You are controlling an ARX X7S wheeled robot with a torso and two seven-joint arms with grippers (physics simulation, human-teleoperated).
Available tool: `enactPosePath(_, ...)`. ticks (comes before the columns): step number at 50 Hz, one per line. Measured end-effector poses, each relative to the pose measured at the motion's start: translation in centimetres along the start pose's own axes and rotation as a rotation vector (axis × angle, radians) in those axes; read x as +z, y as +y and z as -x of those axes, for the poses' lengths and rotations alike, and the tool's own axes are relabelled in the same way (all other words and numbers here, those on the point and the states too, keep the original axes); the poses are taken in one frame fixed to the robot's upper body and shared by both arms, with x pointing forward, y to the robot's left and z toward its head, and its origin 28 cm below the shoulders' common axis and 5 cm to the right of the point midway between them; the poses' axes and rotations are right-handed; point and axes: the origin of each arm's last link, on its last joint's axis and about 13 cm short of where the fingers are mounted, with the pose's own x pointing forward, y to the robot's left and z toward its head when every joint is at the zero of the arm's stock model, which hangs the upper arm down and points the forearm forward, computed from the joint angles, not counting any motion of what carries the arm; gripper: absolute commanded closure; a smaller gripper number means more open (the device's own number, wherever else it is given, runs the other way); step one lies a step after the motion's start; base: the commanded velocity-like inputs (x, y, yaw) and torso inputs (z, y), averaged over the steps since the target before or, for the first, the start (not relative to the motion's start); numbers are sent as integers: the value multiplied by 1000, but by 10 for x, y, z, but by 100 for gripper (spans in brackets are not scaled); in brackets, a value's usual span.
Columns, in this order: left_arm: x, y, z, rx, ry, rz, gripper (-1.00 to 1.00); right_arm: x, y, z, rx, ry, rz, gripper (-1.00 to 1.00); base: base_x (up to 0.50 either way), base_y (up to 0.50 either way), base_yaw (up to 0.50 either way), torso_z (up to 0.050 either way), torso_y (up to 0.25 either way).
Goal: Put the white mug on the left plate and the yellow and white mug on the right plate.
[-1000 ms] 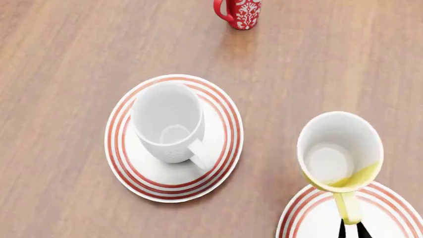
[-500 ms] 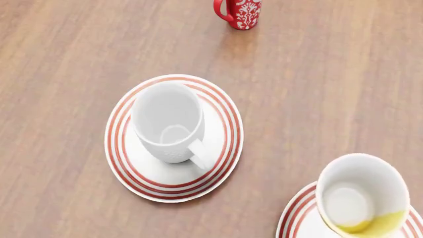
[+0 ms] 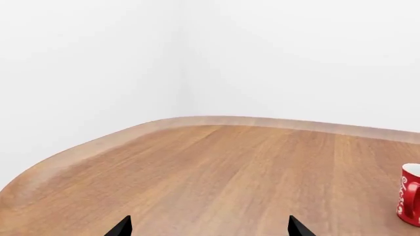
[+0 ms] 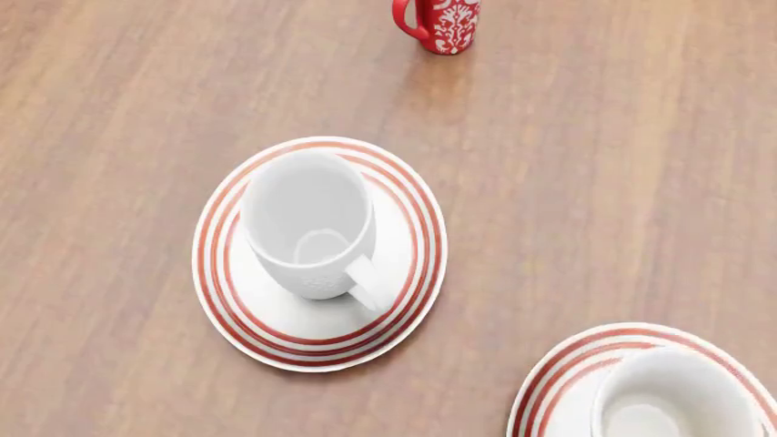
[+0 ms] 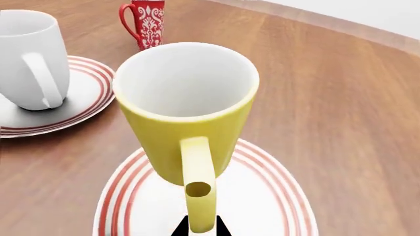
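Observation:
The white mug [image 4: 309,223] stands upright on the left plate [image 4: 407,300]; it also shows in the right wrist view [image 5: 29,59] on that plate [image 5: 85,96]. The yellow and white mug [image 5: 187,115] is over the right plate [image 5: 269,196], held by its handle in my right gripper [image 5: 200,227]; I cannot tell if its base touches the plate. In the head view only its white inside [image 4: 680,396] shows over the right plate [image 4: 570,364]. My left gripper [image 3: 206,228] is open and empty above bare table.
A red mug with a white floral pattern [image 4: 439,23] stands at the far side of the wooden table [image 4: 583,164]; it also shows in the right wrist view [image 5: 145,22] and left wrist view [image 3: 412,194]. The table's rounded edge [image 3: 98,145] meets white walls.
The yellow and white mug has moved toward me and down, from beside the right plate to over it. The white mug and left plate have not moved.

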Motion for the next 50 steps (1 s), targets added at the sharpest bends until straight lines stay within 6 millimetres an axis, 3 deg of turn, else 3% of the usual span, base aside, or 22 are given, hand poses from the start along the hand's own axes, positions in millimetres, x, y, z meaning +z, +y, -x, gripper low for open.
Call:
enactPosePath(16,0,0,0,1,-1,2,-100,-21,-4,4,-18,31,-28,100,0,0,0,0,1)
enactPosePath(50,-1,0,0,0,-1,3,-100,-44,-8,-5,-31,63,-91,100,0,0,0,0,0)
